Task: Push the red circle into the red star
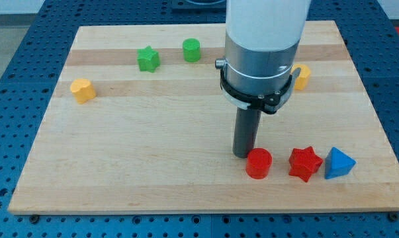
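The red circle point(259, 163) lies near the view's bottom right on the wooden board point(153, 158). The red star point(304, 163) sits just to its right, a small gap apart. My tip point(243, 155) rests on the board at the circle's upper left edge, touching or nearly touching it. The rod hangs from the large white and grey arm above it.
A blue triangle point(338, 164) touches the red star's right side. A green star point(147, 59) and a green circle point(192, 50) lie at the view's top. A yellow block point(83, 90) is at the left; another yellow block point(301, 76) is partly hidden behind the arm.
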Controlling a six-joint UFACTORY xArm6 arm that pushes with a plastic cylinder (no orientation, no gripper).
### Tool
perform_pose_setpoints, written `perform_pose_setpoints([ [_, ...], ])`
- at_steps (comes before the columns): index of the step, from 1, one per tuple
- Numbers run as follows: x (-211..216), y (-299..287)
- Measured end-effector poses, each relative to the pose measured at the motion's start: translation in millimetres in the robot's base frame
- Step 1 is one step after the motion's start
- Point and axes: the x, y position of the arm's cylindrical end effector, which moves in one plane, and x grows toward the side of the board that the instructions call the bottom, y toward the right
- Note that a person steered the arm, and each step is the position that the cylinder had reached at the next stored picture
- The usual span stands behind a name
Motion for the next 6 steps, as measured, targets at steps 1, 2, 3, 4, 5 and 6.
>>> perform_pose_setpoints([
  [1, 0, -33],
  [2, 22, -43],
  [3, 25, -1],
  [4, 25, 40],
  [5, 24, 36],
  [6, 4, -21],
])
